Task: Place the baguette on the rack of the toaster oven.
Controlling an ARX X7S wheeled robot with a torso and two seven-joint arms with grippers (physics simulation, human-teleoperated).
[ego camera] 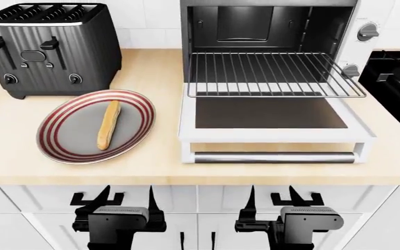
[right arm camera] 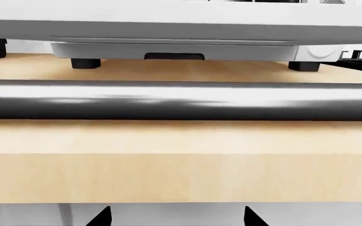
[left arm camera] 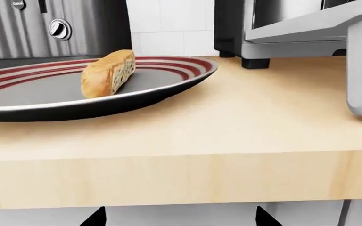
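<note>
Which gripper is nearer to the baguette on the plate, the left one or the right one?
Left. The left gripper hangs below the counter edge, just in front of the plate holding the baguette. The right gripper is further along, in front of the toaster oven door.

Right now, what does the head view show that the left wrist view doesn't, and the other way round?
Only the head view shows the pulled-out rack, the oven's dark interior, the stove at the right edge, and both grippers, left and right, open below the counter. Only the left wrist view shows the counter's front edge up close and the baguette end-on. Both show the baguette on the striped plate, the black toaster and the toaster oven.
</note>
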